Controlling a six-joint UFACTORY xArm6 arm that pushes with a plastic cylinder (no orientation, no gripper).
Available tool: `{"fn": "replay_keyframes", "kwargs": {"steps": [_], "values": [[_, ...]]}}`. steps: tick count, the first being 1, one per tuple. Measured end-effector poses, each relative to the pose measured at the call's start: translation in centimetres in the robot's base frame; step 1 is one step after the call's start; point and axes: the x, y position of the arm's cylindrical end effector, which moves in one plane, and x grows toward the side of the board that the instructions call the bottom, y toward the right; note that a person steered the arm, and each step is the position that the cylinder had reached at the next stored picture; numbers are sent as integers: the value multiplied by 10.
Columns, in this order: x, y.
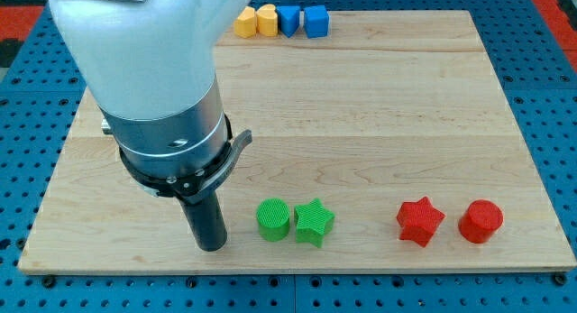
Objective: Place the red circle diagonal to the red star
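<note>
The red circle (480, 222) lies near the board's bottom right, just right of the red star (420, 221), level with it and a small gap apart. My tip (212, 246) rests on the board at the bottom left-centre, far left of both red blocks. It sits just left of the green circle (273, 219), a short gap apart. The green star (314, 222) stands just right of the green circle, a narrow gap apart.
Along the view's top edge sit two yellow blocks (245, 23) (266, 20) and two blue blocks (288, 18) (315, 21) in a row. The arm's large white and grey body (153, 87) covers the board's upper left. The wooden board (379, 105) ends near the view's bottom.
</note>
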Motion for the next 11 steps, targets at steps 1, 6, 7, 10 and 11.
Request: {"fn": "replay_keyframes", "kwargs": {"steps": [1, 6, 7, 10, 11], "values": [[1, 1], [28, 269], [28, 319], [-66, 226], [-112, 150]]}}
